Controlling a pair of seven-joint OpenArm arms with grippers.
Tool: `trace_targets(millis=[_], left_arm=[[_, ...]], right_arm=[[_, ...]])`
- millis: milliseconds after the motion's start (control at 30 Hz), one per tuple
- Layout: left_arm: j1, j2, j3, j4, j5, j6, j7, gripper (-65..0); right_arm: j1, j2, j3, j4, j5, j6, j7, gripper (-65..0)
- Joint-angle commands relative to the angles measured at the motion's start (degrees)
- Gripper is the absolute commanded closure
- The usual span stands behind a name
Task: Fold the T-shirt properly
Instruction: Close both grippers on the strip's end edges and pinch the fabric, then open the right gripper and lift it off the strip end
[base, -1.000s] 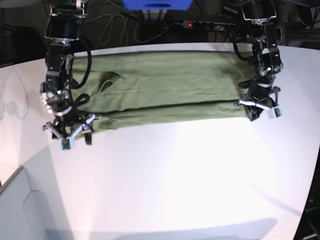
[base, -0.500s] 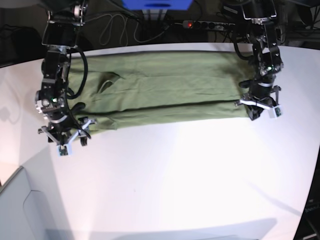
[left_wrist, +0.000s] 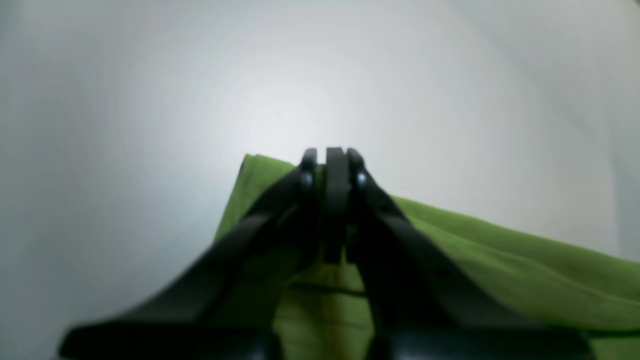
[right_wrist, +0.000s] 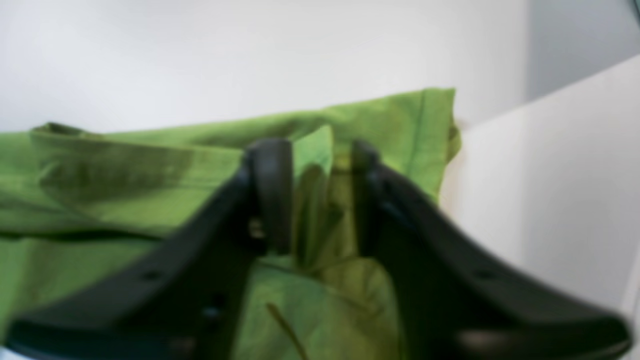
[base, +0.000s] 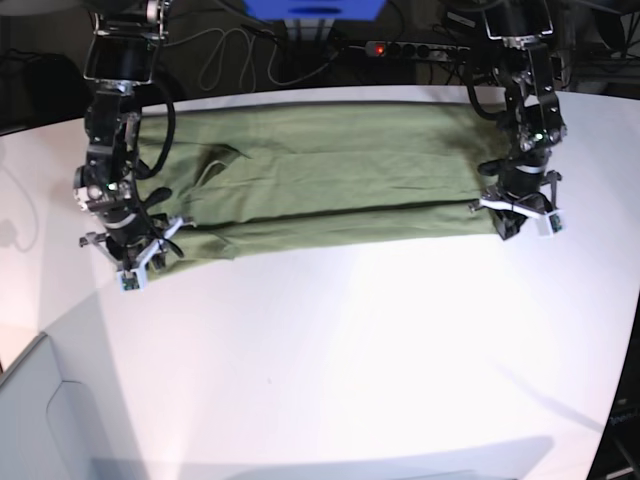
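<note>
My left jaws are pressed together at the near corner of the shirt's right-hand end, and from the left wrist view I judge a thin fold of cloth is pinched between them, though the tips hide the seam itself. My right jaws stand a little apart with a bunched flap of green cloth rising between them; whether they already press on it I cannot tell.

The T-shirt (base: 320, 170) lies flat on the white table (base: 380, 360), stretched lengthwise along the far side, its long sides already turned in so it makes a broad band. My left gripper (base: 520, 218) sits at the band's near corner on the right of the base view; my right gripper (base: 135, 262) sits at the band's near corner on the left.

I judge this cloth light, soft and limp: it will sag and crease wherever I do not hold it, and it drags over the table rather than sliding freely. Nothing about it is fragile. A single pinch point lets the layers peel apart, so I think the best hold is at the two near corners, taking all layers of the fold together, and lifting both ends evenly so the band stays straight.

I see no brand, print or readable writing on the shirt; no neck tag is clear enough to make out.
</note>
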Motion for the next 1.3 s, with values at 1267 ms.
trace_targets(millis=[1267], left_arm=[[0.2,-0.6,-4.7,1.5,-0.6,-0.6,-1.5,0.0]], right_arm=[[-10.3,0.3,1.0,15.2,0.8,0.2,1.4,-0.2]])
